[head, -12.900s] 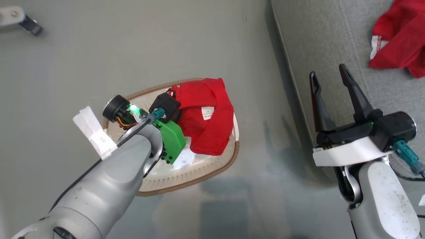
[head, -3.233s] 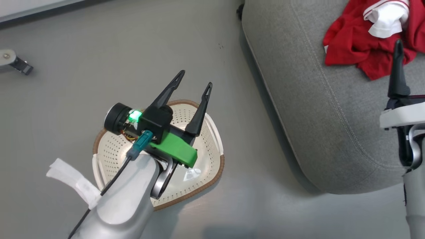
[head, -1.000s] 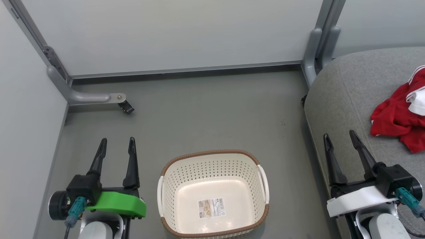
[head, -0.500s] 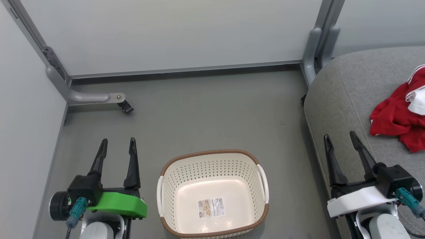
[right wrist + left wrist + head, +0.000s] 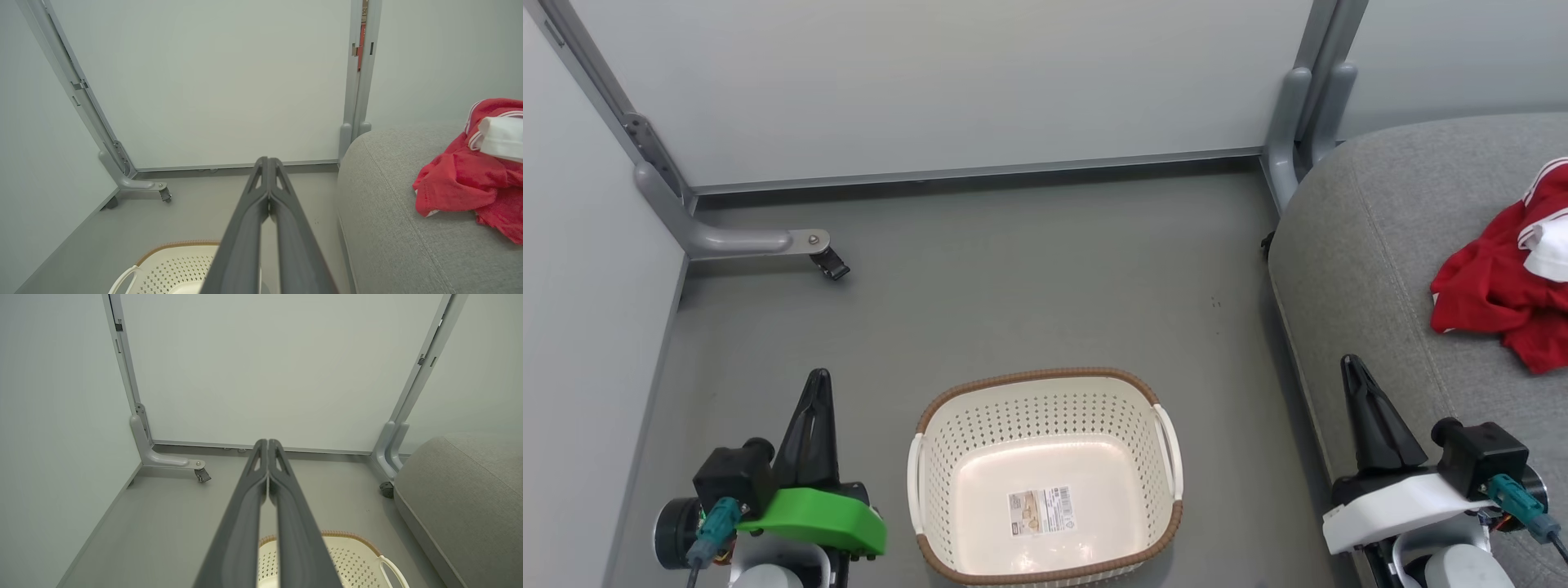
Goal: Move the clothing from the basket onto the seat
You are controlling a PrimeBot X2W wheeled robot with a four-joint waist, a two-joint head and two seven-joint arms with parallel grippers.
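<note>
Change: half a second ago both pairs of long dark fingers stood parted. Now the left gripper point(image 5: 818, 377), at 9 o'clock of the basket, and the right gripper point(image 5: 1351, 364), at 3 o'clock, are each pinched tight, with tips meeting and nothing between them. Both wrist views agree. Both arms sit low and touch neither basket nor fabric.

Cream-white perforated plastic basket point(image 5: 1045, 412) with brown woven-look rim: upright on the grey floor point(image 5: 1013, 286), mouth up. Inside there is no fabric, just a small printed sticker point(image 5: 1039, 500) on the bottom. The white handles are at 9 and 3 o'clock. The long axis reads as running through them, with the 3 o'clock end a touch farther off.

Bright red crumpled clothing point(image 5: 1490, 298) with white trim: at 2 o'clock, lying on the large light-grey upholstered seat point(image 5: 1356, 245), well apart from the basket. The heap is cut by the view's edge and shows no clear long axis. Cannot tell whether it is one shirt or two. The seat's stitched edge runs roughly 6 to 12 o'clock.

Judgement: the transfer looks complete, and the closing fingers read as parking.
</note>
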